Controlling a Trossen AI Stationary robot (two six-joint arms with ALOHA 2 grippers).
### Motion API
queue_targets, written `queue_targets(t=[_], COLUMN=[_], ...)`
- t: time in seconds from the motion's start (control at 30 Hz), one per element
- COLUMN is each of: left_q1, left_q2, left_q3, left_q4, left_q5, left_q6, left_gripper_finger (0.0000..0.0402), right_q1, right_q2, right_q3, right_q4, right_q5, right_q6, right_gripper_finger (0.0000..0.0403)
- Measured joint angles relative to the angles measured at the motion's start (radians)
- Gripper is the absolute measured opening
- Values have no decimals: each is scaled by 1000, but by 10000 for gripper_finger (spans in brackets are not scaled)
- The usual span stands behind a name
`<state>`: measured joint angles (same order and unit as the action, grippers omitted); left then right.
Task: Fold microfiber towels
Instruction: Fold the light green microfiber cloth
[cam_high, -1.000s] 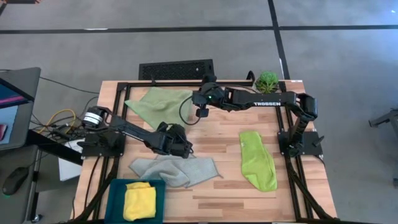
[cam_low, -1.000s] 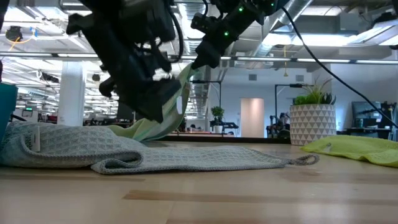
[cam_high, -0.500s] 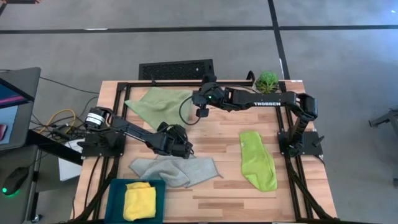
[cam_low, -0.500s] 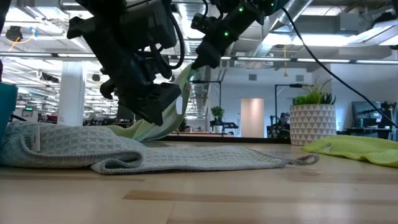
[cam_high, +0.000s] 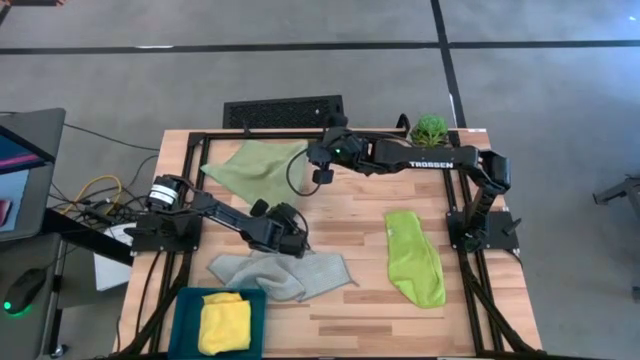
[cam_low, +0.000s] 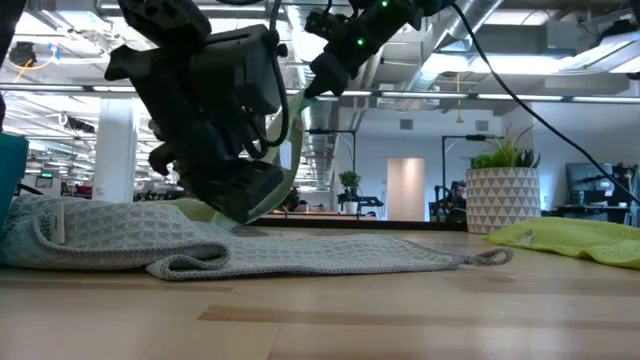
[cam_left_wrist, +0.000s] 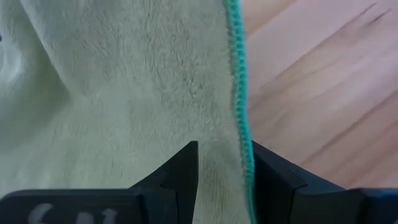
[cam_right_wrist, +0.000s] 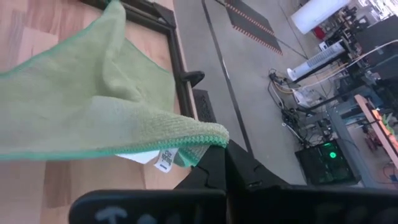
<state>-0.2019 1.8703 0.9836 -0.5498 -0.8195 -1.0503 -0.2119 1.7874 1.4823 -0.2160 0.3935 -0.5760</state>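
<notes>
A wooden desk (cam_high: 360, 310) carries a sage green towel (cam_high: 250, 168) at eleven o'clock, a grey-green towel (cam_high: 285, 272) at seven, a lime green towel (cam_high: 414, 258) at four, a teal bin (cam_high: 186, 305) at eight, and a potted plant (cam_high: 430, 129) at one.

Bystanders on and around the wooden table

A teal bin (cam_high: 184, 318) sits at the table's (cam_high: 350, 320) near left corner; a potted plant (cam_high: 430, 129) stands at the far edge, right of centre, with a black perforated panel (cam_high: 283, 110) beyond the far edge.
</notes>
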Motion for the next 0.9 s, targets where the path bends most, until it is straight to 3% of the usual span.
queue_targets(t=[0.17,0.5,0.73,0.9], left_q1=[-16,-40,-39,-39], left_q2=[0,-1,-1,-14], left_q3=[1,1,1,11], left_q4=[-68,-117,-178,-220], left_q5=[4,137,152,152], left_q6=[-73,-124,-123,-122], left_gripper_finger=[119,112,13,2], right_q1=[-9,-37,-52,-60], right_q2=[0,0,0,-1], right_q3=[5,5,5,5], right_q4=[-9,-10,-11,-35], right_q5=[0,1,1,4], right_q6=[0,0,-1,-9], right_gripper_finger=[8,8,8,8])
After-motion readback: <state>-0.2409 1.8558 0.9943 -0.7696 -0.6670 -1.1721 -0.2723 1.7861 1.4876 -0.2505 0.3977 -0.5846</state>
